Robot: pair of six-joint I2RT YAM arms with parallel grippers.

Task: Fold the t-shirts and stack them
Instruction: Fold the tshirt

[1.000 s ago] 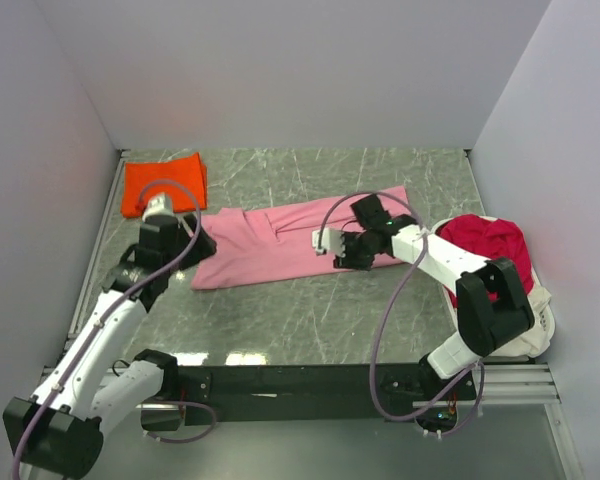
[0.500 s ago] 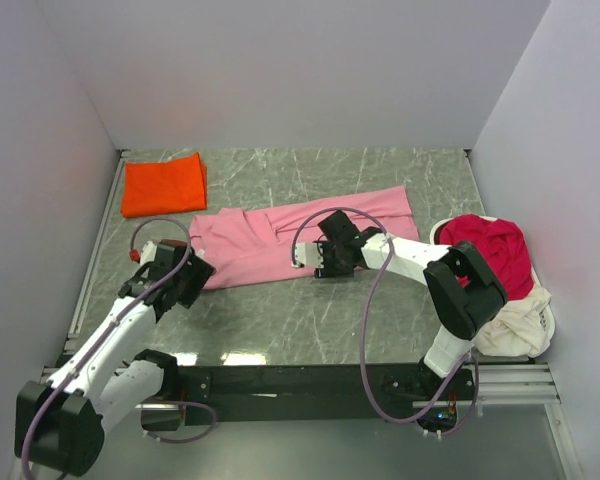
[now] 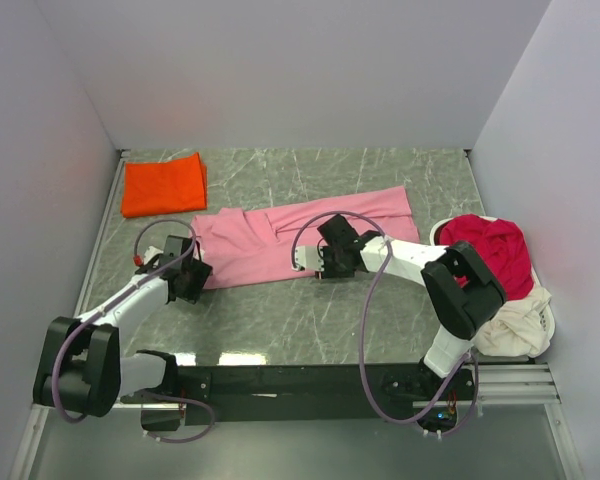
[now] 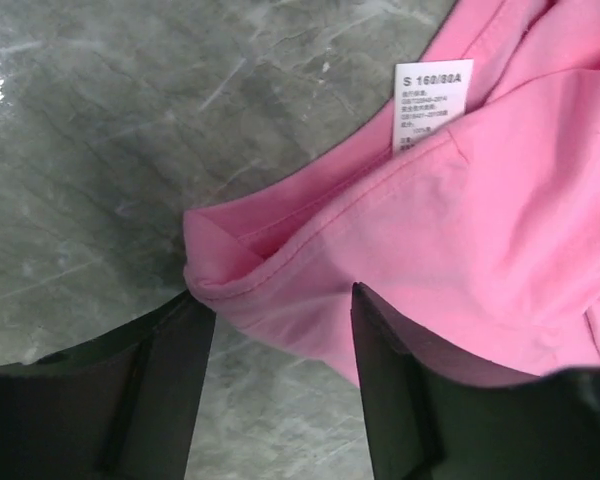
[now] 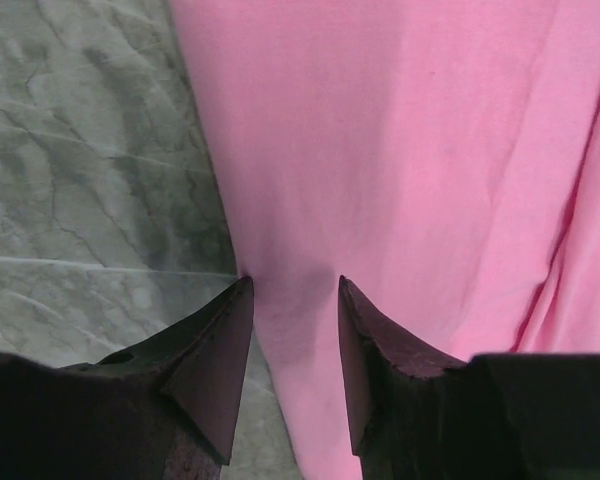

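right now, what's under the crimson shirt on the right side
A cream t-shirt pokes out from beneath the crimson t-shirt, mostly on its near side. Whether anything else lies under the pile is covered by the cloth.

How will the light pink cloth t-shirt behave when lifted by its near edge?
Probably floppy: the light pink cloth t-shirt lies creased and folded over, so it should sag between grips. Pushed, it likely bunches rather than slides; its thin hem curls.
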